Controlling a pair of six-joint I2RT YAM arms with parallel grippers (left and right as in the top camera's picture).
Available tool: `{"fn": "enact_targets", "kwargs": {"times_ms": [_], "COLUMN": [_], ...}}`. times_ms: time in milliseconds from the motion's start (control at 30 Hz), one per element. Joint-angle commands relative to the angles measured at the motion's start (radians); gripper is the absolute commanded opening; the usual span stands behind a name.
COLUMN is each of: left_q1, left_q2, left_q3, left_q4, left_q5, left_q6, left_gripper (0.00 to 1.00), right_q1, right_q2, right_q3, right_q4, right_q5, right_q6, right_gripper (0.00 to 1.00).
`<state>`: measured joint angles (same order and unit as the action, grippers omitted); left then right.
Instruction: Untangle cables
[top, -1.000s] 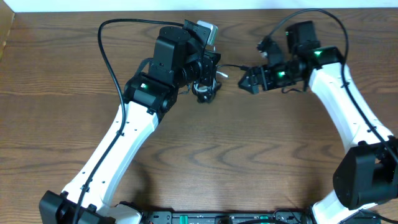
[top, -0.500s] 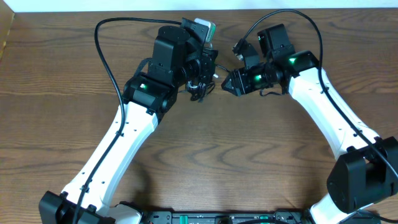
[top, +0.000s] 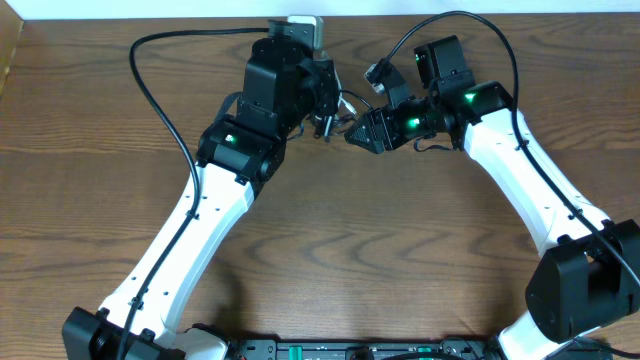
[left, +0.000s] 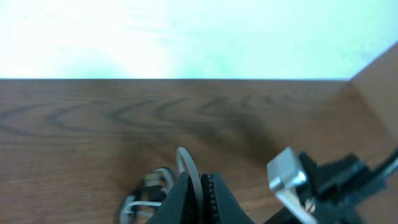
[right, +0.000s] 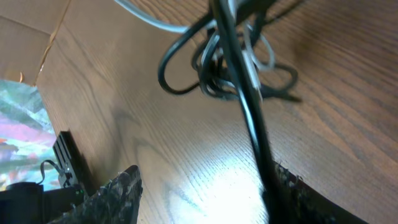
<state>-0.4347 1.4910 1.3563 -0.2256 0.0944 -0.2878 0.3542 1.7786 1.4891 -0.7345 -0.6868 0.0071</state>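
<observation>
Since a second ago the right gripper (top: 353, 135) has swung in to the tangle of cables (right: 227, 71), and the left gripper (left: 206, 182) has shifted, carrying that tangle with it. We see the left jaws pressed together on the white cord (left: 188, 163), which arcs up out of them just beside the tangle. The right jaws stand apart below the tangle, and the black cord (right: 242, 106) runs from it down between them, close against one side

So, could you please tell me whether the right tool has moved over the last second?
Yes. The right tool slid left above the table, closing on the cables.
</observation>
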Motion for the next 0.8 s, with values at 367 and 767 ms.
{"fn": "enact_targets", "kwargs": {"times_ms": [367,767], "left_q1": [0.002,0.002], "left_q2": [-0.026,-0.070], "left_q3": [0.037,0.037], "left_q4": [0.055,-0.021], "left_q5": [-0.084,-0.080], "left_q6": [-0.387,-0.374], "left_gripper": [0.08,0.08], "right_q1": [0.013,-0.006], "right_q2": [0.002,0.002], "right_q3": [-0.006,-0.006], "right_q4": [0.076,0.151], "right_q5": [0.061,0.222], "right_q6": [0.005,0.068], "right_gripper": [0.64,0.59]}}
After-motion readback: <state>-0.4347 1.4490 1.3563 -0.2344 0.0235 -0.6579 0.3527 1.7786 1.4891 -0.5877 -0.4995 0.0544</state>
